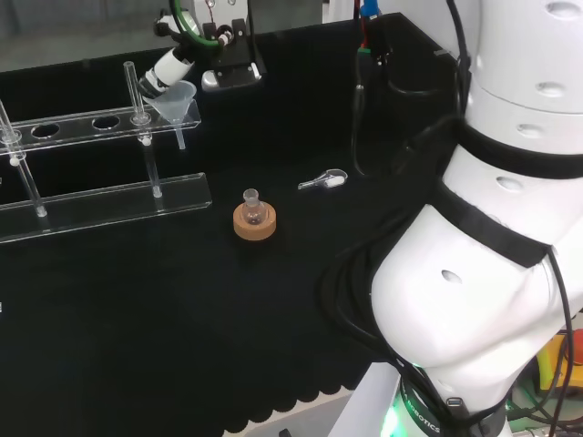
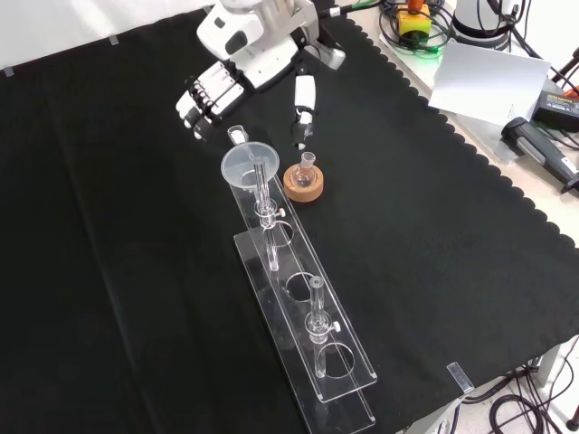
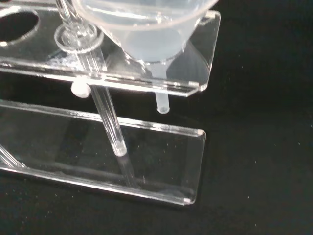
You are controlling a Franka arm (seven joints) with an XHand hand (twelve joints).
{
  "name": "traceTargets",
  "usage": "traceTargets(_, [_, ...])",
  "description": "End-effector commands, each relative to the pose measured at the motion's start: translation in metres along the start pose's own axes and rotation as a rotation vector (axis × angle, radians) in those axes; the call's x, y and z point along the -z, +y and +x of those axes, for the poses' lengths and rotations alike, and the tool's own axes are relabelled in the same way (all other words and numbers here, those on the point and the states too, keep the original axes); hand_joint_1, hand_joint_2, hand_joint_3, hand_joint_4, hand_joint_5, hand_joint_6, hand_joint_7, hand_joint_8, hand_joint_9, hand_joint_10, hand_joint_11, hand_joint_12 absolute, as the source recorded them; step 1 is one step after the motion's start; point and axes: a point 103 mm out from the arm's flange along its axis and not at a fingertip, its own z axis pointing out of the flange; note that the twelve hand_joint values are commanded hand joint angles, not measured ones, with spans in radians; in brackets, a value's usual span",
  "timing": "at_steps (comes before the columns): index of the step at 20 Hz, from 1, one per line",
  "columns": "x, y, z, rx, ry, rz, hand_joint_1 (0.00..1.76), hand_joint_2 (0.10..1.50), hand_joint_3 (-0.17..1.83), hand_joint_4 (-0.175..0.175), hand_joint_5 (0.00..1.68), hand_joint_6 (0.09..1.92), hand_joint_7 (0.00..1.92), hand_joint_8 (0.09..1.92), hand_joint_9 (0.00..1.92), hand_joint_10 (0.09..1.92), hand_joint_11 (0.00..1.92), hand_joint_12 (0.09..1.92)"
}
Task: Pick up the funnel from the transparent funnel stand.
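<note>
Just beyond the funnel [image 2: 246,165] seated in its clear stand [image 2: 308,316], the hand [image 2: 217,90] hovers, fingers spread, holding nothing.

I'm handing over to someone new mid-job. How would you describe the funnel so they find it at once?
Find the long clear stand lying across the black cloth. Follow it to the end nearest the hand, which is open just beyond it. The funnel sits in the last hole there: a cloudy cone with a wide round rim, its stem poking down through the shelf, unlike the empty holes and thin posts beside it.
</note>
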Motion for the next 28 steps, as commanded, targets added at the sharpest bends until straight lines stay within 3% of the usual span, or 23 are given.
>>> traceTargets(1, [-0.011,0.002,0.000,-0.010,-0.007,0.039,0.45,0.69,0.05,-0.007,0.00,0.09,0.00,0.09,0.00,0.09,0.00,0.09])
traceTargets(10, [-0.021,0.009,0.005,-0.010,0.031,0.073,0.44,0.68,0.05,-0.015,0.00,0.09,0.00,0.09,0.00,0.09,0.00,0.09])
traceTargets(28, [-0.043,0.019,0.010,-0.010,0.021,0.141,0.44,0.68,0.04,-0.031,0.00,0.09,0.00,0.09,0.00,0.09,0.00,0.09])
